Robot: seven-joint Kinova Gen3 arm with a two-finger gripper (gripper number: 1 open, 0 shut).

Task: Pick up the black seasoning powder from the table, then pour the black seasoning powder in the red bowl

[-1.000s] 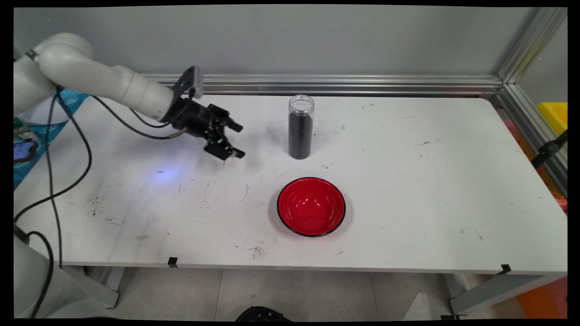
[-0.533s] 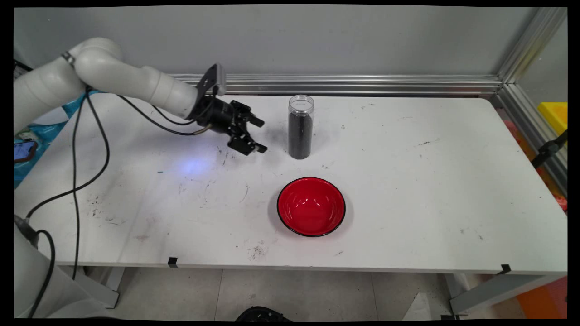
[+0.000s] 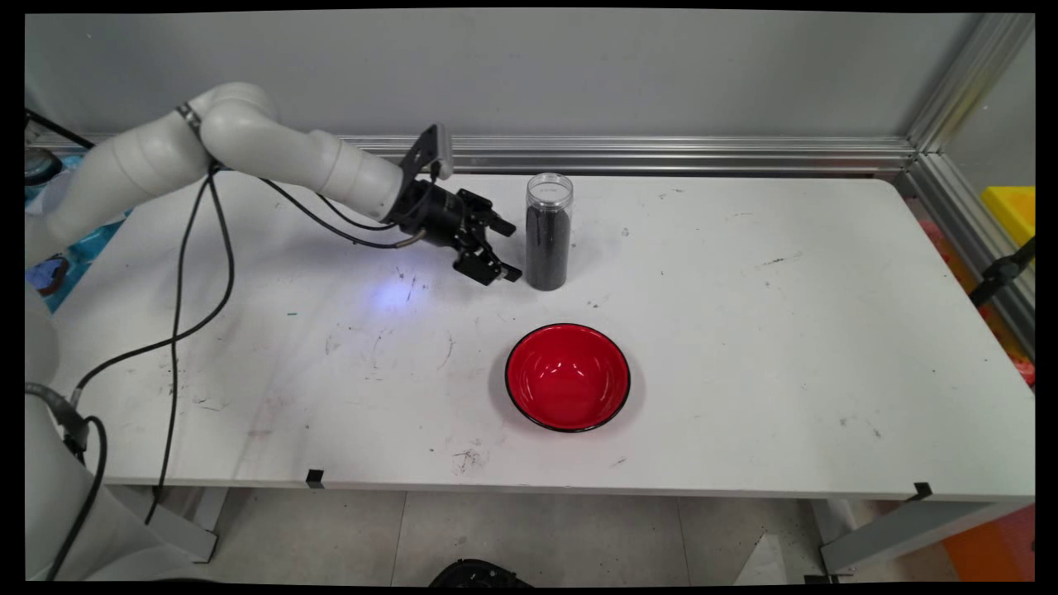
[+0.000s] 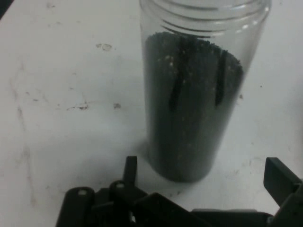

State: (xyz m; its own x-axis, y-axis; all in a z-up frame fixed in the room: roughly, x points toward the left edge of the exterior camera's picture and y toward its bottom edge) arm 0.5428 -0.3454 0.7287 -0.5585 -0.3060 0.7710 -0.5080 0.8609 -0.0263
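Observation:
A clear upright jar filled most of the way with dark grains stands on the white table toward the back. My black gripper is open, low over the table, just left of the jar, with a small gap to it. In the hand view the jar stands straight ahead, its base in line with the gap between the two fingers. A red bowl with a black rim sits empty in front of the jar, nearer the table's front edge.
An aluminium rail runs along the table's back edge and down the right side. Black cables hang from the arm over the table's left part. A yellow box lies beyond the right rail.
The arm has swung rightward across the table, carrying the open gripper from well left of the jar to just beside it. Jar and bowl have stayed put.

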